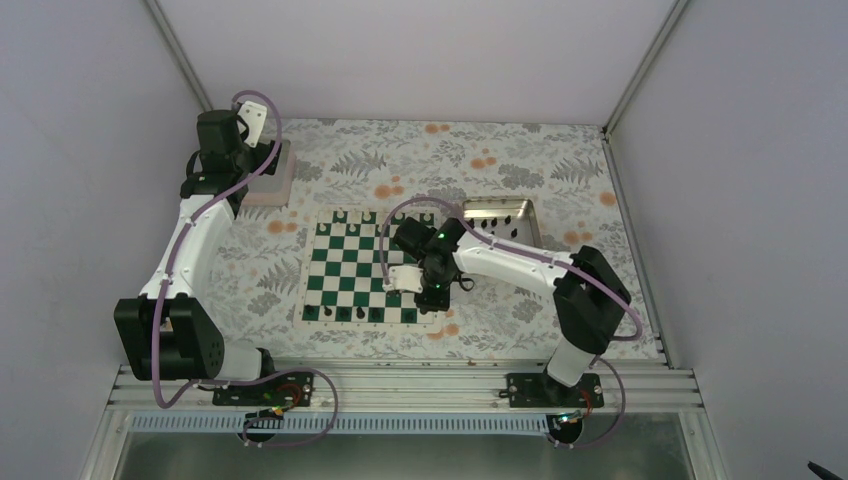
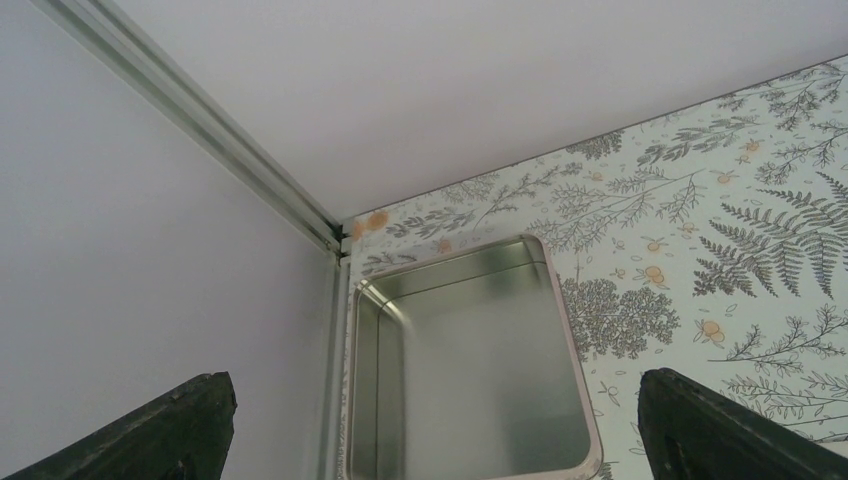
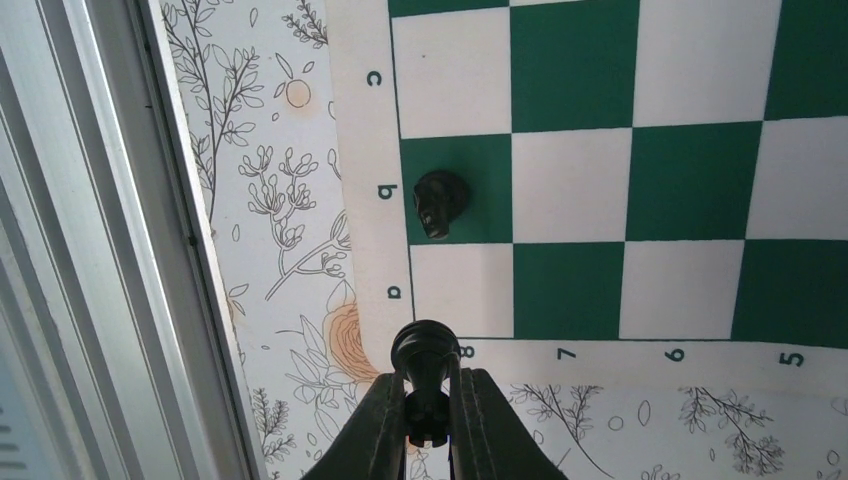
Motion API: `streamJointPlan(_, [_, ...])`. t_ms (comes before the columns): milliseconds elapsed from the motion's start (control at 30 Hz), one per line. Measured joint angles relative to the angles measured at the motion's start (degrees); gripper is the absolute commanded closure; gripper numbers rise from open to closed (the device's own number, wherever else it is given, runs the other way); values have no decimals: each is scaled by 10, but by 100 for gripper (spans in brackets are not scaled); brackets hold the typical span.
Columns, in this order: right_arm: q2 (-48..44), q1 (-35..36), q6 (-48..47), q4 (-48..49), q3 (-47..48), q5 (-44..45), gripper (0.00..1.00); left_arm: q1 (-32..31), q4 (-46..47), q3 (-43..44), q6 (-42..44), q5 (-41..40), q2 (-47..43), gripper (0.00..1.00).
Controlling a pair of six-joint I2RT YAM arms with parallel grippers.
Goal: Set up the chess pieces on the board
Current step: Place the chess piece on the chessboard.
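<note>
The only readable marks are the coordinates printed in dark characters on the cream border of the board (image 3: 690,180), seen from the right wrist. Along the border strip to the left of the squares run the lowercase letters c, b and a, with a nearest the board's lower left corner. Along the strip below the squares, going right from that same corner, stand the numerals 8, 7, 6 and 5. In the top view the border marks are too small to read.

board (image 1: 345,270): green-white | black piece (image 3: 440,203): on b-file square | second black piece (image 3: 424,352): in right fingers (image 3: 376,432)
</note>
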Motion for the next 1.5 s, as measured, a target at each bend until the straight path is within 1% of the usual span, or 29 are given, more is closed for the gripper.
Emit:
streamJointPlan(433, [27,4,5,29,-24,8,90,0,0,0,0,0,0,0])
streamJointPlan(967, [58,4,5,42,-24,10,89,0,0,0,0,0,0,0])
streamJointPlan(1100, [58,4,6,42,-24,10,86,0,0,0,0,0,0,0])
streamJointPlan(1200, [58,4,7,42,-24,10,77,0,0,0,0,0,0,0])
streamJointPlan(1367, [58,4,9,38,-21,11,67,0,0,0,0,0,0,0])
streamJointPlan(1500, [58,4,9,33,-15,10,67,0,0,0,0,0,0,0])
